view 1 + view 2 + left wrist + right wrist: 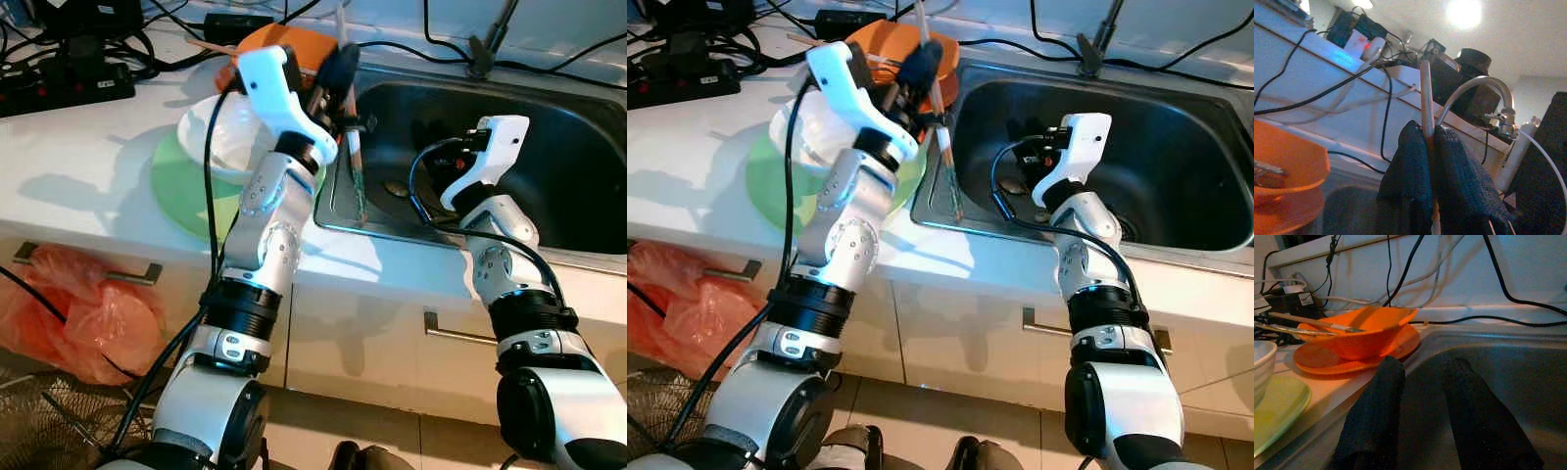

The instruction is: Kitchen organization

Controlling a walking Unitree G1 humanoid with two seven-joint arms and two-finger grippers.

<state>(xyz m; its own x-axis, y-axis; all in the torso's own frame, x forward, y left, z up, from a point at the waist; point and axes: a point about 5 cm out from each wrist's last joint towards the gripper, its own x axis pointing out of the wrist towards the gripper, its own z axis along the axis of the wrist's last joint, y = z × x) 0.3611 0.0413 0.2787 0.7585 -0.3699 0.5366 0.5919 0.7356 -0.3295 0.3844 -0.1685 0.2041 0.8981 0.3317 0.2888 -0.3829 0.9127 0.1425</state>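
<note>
your left gripper (1431, 161) is clamped on a chopstick (353, 147), held upright over the left rim of the sink (549, 137), just right of the orange bowl (1359, 330). your right gripper (1422, 396) hovers above the sink with fingers apart, holding nothing. the orange bowl sits on an orange plate (1317, 360) left of the sink, behind the white bowl (211, 137) on the green plate (181, 196)

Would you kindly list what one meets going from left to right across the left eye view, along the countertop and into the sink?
Black power strip → green plate → white bowl → left claw gripping a chopstick → sink, with the right claw above it.
</note>
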